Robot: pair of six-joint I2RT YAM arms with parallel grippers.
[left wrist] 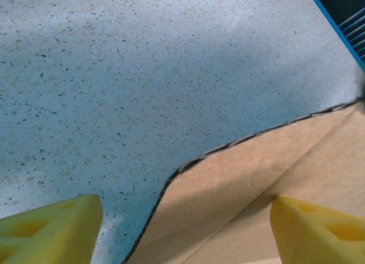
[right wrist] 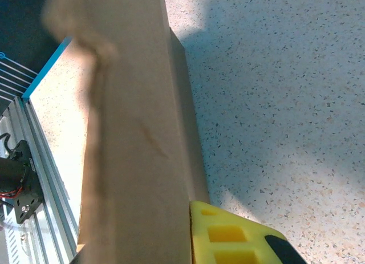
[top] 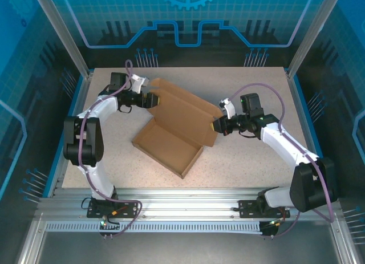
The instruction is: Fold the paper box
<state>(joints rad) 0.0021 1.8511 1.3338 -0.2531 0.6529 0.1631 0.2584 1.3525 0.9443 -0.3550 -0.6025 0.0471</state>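
Note:
The paper box [top: 168, 144] lies brown and part-folded in the middle of the table, its shallow tray toward me and its lid panel [top: 183, 107] raised behind. My left gripper [top: 153, 100] is at the lid's left corner. In the left wrist view it [left wrist: 185, 232] stands open, yellow fingers [left wrist: 51, 230] wide apart, with a cardboard flap [left wrist: 256, 178] between them. My right gripper [top: 218, 126] is at the box's right end, shut on a flap. The right wrist view shows one yellow finger [right wrist: 239, 235] pressed against the upright cardboard [right wrist: 137, 161], which hides the other finger.
The speckled tabletop [top: 251, 161] has a blue rim [top: 299, 104] and dark blue-patterned walls around it. An aluminium rail [top: 188, 198] runs along the near edge, where both arm bases are bolted. Bare table lies left and right of the box.

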